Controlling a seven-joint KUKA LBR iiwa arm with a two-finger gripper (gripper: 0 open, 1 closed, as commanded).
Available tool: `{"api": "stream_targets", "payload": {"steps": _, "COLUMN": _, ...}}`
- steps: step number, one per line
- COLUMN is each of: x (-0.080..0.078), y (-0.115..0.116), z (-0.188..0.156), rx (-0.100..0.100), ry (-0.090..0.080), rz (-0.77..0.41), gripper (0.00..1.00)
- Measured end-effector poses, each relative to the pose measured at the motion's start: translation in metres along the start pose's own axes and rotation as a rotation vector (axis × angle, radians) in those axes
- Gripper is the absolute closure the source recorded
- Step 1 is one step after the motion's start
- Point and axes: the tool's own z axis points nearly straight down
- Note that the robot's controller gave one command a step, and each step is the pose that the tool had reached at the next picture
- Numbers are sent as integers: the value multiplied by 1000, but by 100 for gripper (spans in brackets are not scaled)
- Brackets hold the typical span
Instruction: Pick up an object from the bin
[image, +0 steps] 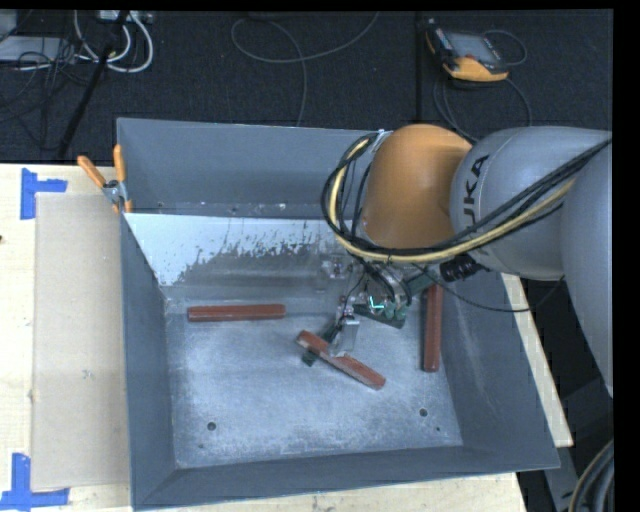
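Gripper low over upper-left end of slanted red-brown stick, mid bin; open or gripping, can't tell: orange wrist cover & cables hide it. Left of that stick: second stick; right: third stick, top end hidden by arm.

site: robotics lab | evidence: industrial arm over grey metal bin, loose cables on dark floor

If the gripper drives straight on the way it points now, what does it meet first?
Probably the slanted reddish-brown stick near the bin's middle: the gripper points down at its upper-left end. Depth is unclear, so it could slip past onto the bin floor beside it.
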Motion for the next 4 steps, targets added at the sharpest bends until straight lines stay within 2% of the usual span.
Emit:
{"api": "stream_targets", "payload": {"steps": 1, "x": 36, "y": -15, "z": 76, "rx": 1, "ry": 1, "rz": 132, "gripper": 0}}
{"api": "stream_targets", "payload": {"steps": 2, "x": 33, "y": -15, "z": 72, "rx": 0, "ry": -8, "rz": 132, "gripper": 100}}
{"api": "stream_targets", "payload": {"steps": 3, "x": 38, "y": -134, "z": -9, "rx": 5, "ry": -13, "rz": 80, "gripper": 100}}
{"api": "stream_targets", "payload": {"steps": 4, "x": 33, "y": -142, "z": -128, "rx": 2, "ry": -19, "rz": 48, "gripper": 100}}
